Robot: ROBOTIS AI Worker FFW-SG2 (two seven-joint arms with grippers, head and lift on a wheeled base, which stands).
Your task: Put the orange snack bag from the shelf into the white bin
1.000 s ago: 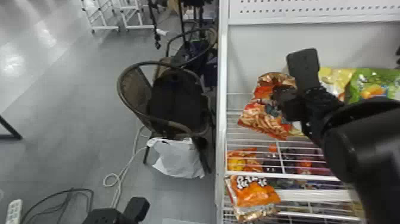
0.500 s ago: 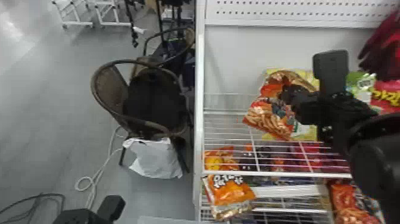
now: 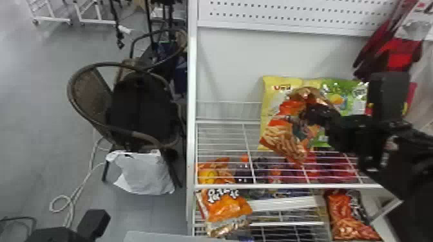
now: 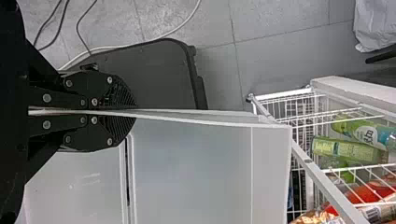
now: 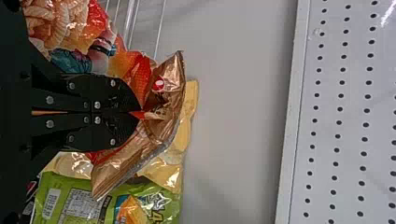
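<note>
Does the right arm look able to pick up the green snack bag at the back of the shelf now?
Probably not as things stand: the right gripper is shut on the orange snack bag, which also hangs partly in front of the green bag. It would likely need to let go first.

Print on packets [image 3: 230,206], none legible

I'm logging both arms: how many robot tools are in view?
2. The right tool is above the wire shelf, pinching the orange snack bag near its top; the left tool is shut on nothing at the white bin's wall.
</note>
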